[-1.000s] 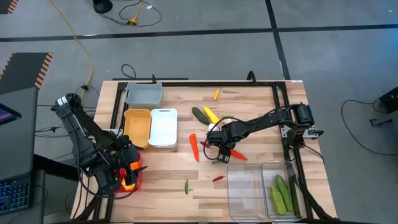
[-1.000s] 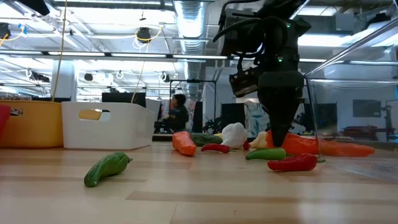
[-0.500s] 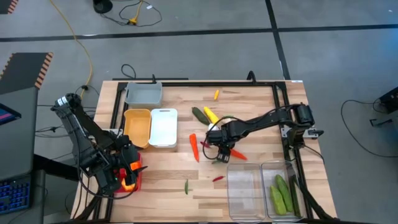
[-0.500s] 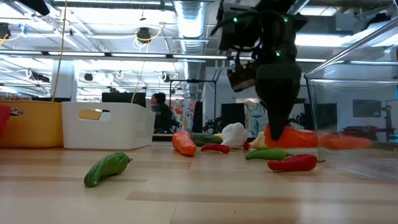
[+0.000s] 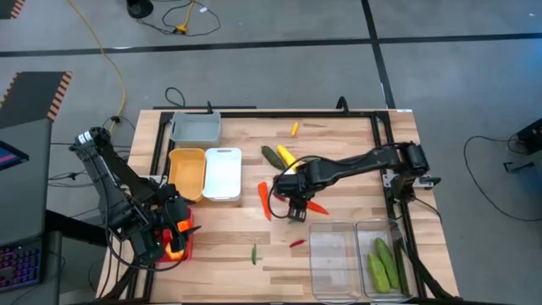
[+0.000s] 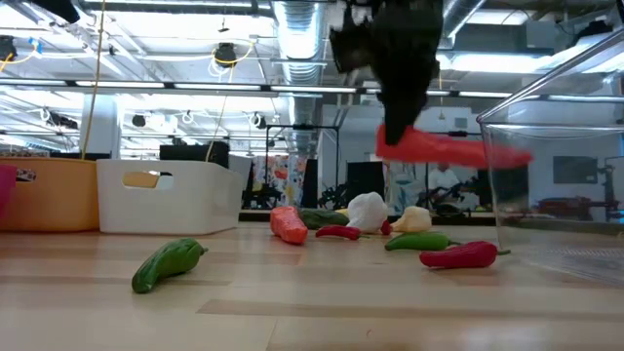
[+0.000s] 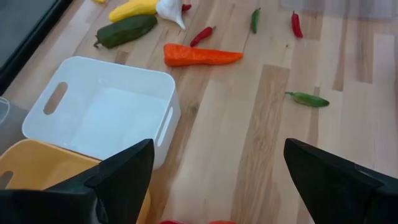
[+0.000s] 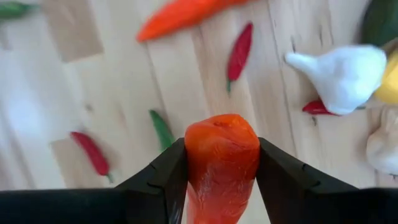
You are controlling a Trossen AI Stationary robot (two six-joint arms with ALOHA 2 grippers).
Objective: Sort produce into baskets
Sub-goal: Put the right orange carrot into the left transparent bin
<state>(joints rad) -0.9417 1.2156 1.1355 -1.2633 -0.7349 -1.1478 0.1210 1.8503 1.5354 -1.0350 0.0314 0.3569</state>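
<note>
right end effector (image 8: 221,163) pinches a long orange plastic carrot (image 8: 222,158), lifted clear of the wooden tabletop (image 5: 339,152) – left end effector (image 7: 214,177) hangs spread wide near the white rectangular plastic bin (image 7: 102,112).

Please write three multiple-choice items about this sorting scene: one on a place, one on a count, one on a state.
1. Where is the right hand?
A. above the middle of the table
B. inside the yellow basket
C. over the grey basket

2. How many baskets are clear?
A. one
B. two
C. four

3. What is the state of the carrot in the right hand?
A. lying on the table
B. gripped and lifted
C. resting in the white basket

Answers:
1 A: the high view shows it amid the loose produce.
2 B: two clear baskets stand side by side.
3 B: the low view shows it above the table, and both fingers press it.
</note>
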